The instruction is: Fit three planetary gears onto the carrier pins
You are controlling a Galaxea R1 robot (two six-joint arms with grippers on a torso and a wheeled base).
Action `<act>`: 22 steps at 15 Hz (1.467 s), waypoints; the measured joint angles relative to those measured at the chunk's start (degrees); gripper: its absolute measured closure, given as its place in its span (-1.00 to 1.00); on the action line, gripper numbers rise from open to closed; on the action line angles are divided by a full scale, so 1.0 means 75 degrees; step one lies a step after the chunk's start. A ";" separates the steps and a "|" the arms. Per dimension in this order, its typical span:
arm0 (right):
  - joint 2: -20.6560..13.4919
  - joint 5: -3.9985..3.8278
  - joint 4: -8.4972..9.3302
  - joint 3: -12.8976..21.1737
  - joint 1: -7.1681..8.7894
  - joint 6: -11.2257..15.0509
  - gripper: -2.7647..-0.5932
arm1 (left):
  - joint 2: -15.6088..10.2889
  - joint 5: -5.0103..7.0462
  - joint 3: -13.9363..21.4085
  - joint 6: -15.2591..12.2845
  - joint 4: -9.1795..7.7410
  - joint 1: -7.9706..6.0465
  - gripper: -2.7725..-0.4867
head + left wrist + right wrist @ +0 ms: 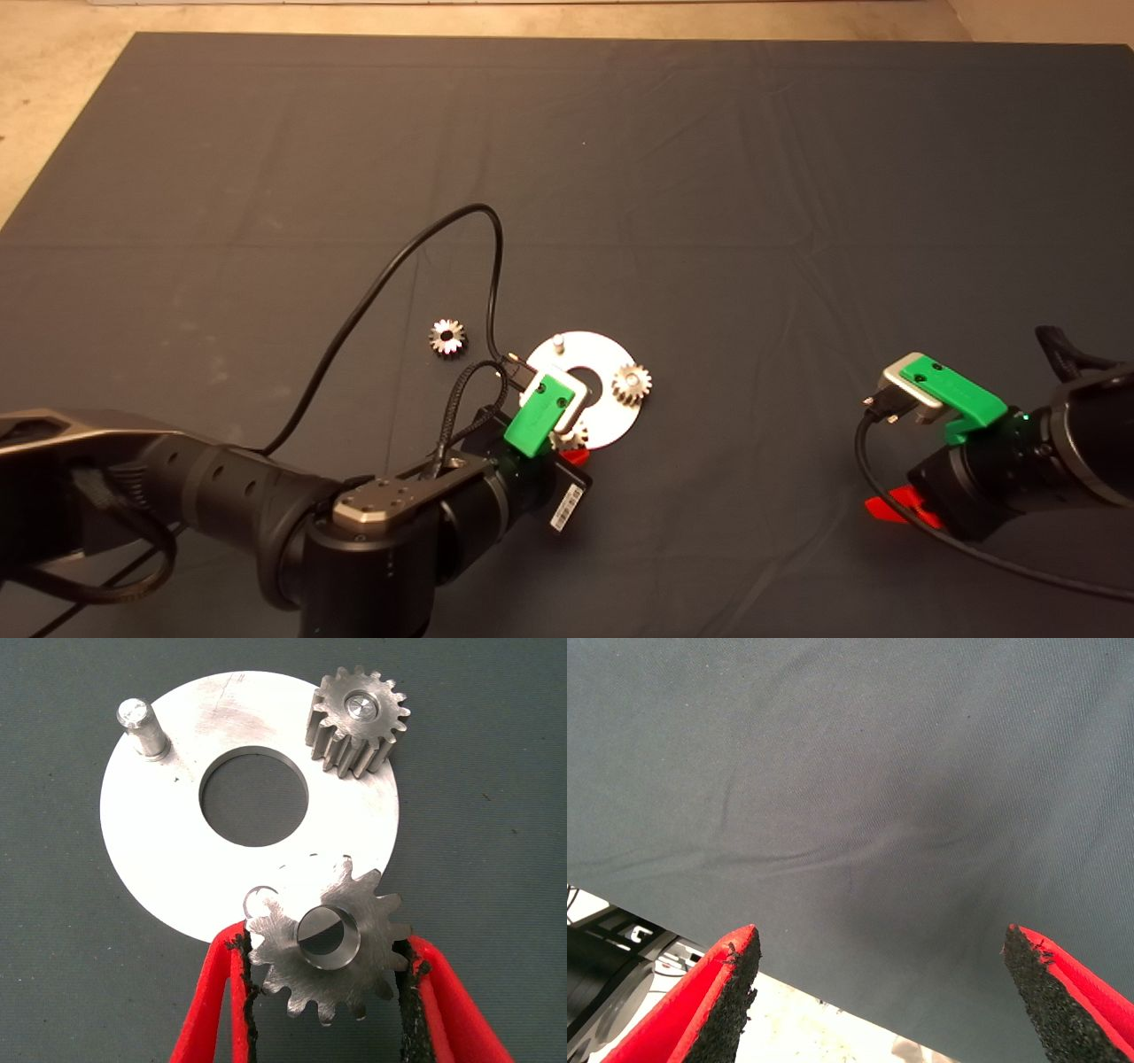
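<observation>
Left gripper is positioned at the near edge of the carrier disc, its two red fingers clamped on opposite sides of one planetary gear. This gear is held over the disc's rim with its bore tilted; inside the bore only the disc's edge and the dark mat are seen, and the gear is not seated. A second gear is seated on its pin at another point of the disc, the pin end showing flush in its centre. The third carrier pin stands bare and upright beside the large centre hole. In the head view, the third gear lies flat on the dark mat, apart from the disc on its left side. A black cable loops over the mat from the left arm. Right gripper is held at the mat's lower right, well apart from the disc, with its fingers spread wide and nothing between them.
</observation>
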 joint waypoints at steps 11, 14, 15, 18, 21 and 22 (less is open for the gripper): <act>-0.0085 0.0000 0.0000 0.0003 0.0000 -0.0029 -0.32 | 0.0044 0.0000 -0.0284 0.0338 0.0000 0.0000 0.81; -0.0111 -0.0002 0.0001 0.0002 0.0000 -0.0031 -0.32 | 0.0041 -0.0003 -0.0325 0.0463 0.0015 -0.0003 0.81; -0.0130 -0.0010 0.0000 0.0002 0.0000 -0.0031 -0.32 | 0.0039 -0.0001 -0.0337 0.0499 0.0028 -0.0003 0.81; -0.0145 0.0000 0.0000 0.0003 0.0000 -0.0034 -0.32 | 0.0036 -0.0007 -0.0343 0.0592 0.0028 -0.0003 0.81; -0.0148 0.0000 0.0001 0.0003 0.0000 -0.0037 -0.32 | 0.0015 -0.0041 -0.0353 0.0687 0.0029 -0.0003 0.81; -0.0148 -0.0003 0.0001 0.0003 0.0000 -0.0041 -0.32 | 0.0015 -0.0050 -0.0361 0.0722 0.0036 -0.0007 0.81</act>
